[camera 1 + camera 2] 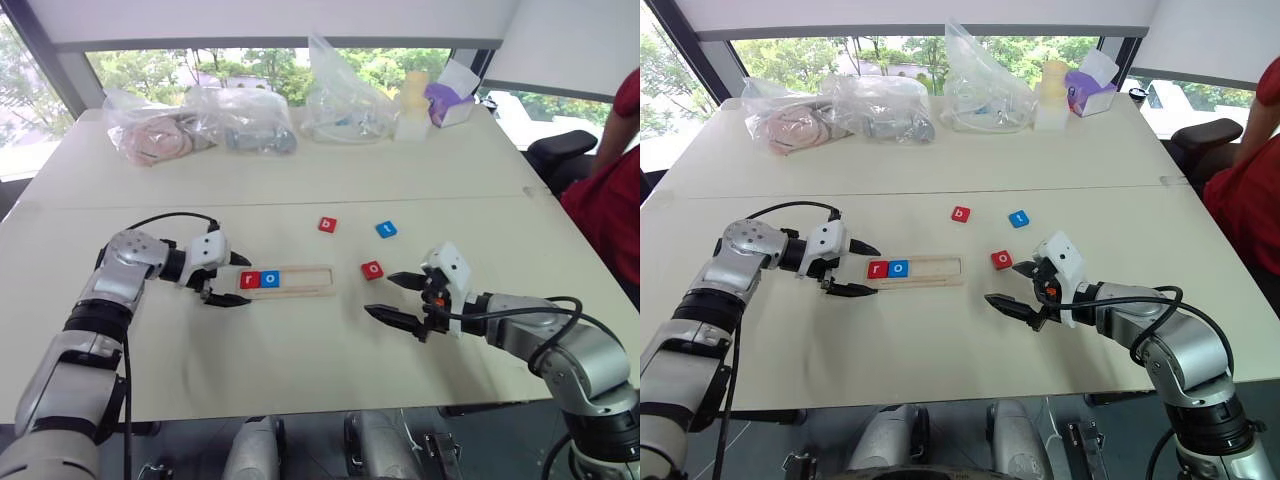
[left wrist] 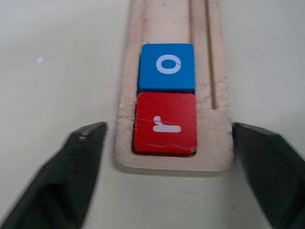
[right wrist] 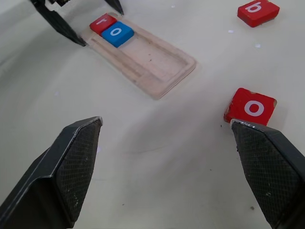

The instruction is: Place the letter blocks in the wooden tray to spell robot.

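Observation:
The wooden tray (image 1: 305, 280) lies in the middle of the table. A red "r" block (image 1: 249, 280) sits at its left end, and a blue "o" block (image 1: 270, 279) lies beside it; the other slots are bare. My left gripper (image 1: 238, 280) is open, its fingers astride the tray's left end and touching neither block. A red "o" block (image 1: 372, 270) lies on the table to the right of the tray. A red "b" block (image 1: 328, 225) and a blue "t" block (image 1: 386, 230) lie farther back. My right gripper (image 1: 381, 294) is open and empty, just in front of the red "o" block.
Clear plastic bags (image 1: 240, 120) of items, a pale cup (image 1: 415, 95) and a white box (image 1: 455, 95) line the table's far edge. A person in red (image 1: 610, 200) sits at the right side beside a black chair (image 1: 560, 150).

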